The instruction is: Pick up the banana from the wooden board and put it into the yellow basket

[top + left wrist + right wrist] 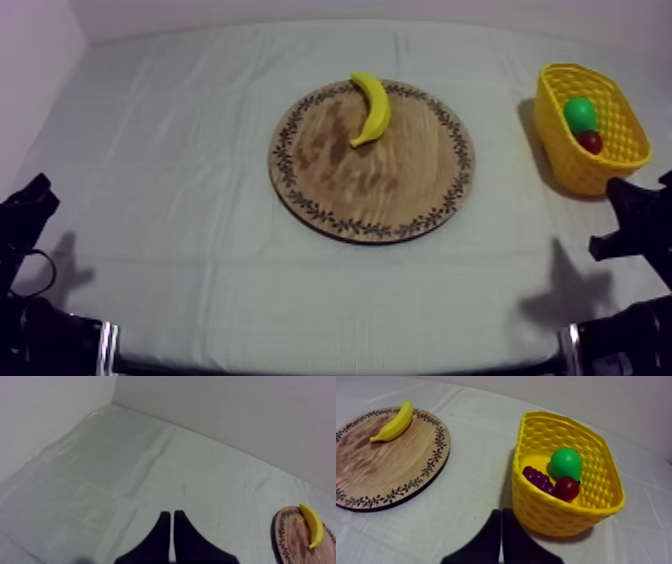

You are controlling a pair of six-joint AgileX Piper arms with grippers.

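Inside yellow basket (563,518), grapes (538,479) half hidden, wooden board (383,471) cropped

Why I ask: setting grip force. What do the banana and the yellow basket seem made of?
The banana: probably smooth moulded plastic, judging by its uniform yellow, faintly glossy skin. The yellow basket: apparently rigid plastic; its walls are a moulded honeycomb lattice with slight shine.
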